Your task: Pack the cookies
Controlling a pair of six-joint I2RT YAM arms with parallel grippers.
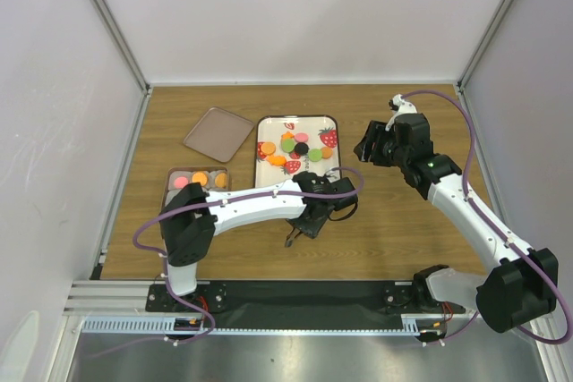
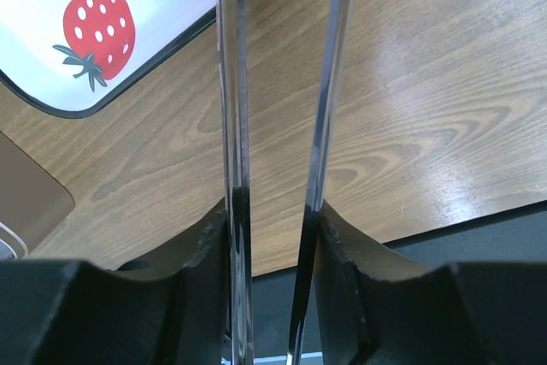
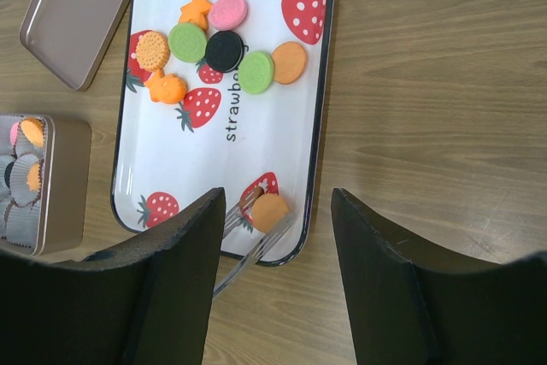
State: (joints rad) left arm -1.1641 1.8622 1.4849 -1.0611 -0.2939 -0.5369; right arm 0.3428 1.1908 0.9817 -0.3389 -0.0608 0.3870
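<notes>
Several cookies [image 3: 224, 49] in orange, pink, green and black lie in a cluster on the white strawberry tray [image 3: 162, 168], also visible from above as cookies [image 1: 295, 145] on the tray [image 1: 269, 130]. One orange cookie [image 3: 270, 211] sits near the tray's near right corner, between the tips of metal tongs [image 3: 256, 250]. My left gripper [image 2: 273, 220] [image 1: 309, 207] is shut on the tongs [image 2: 232, 83], whose tips run out of the left wrist view. My right gripper [image 3: 278, 196] [image 1: 369, 145] is open and holds nothing, just right of the tray.
A gold tin [image 3: 64, 177] [image 1: 170, 187] left of the tray holds paper cups with orange and pink cookies in them. Its lid [image 3: 75, 14] [image 1: 218, 131] lies separately at the back left. White walls enclose the wooden table.
</notes>
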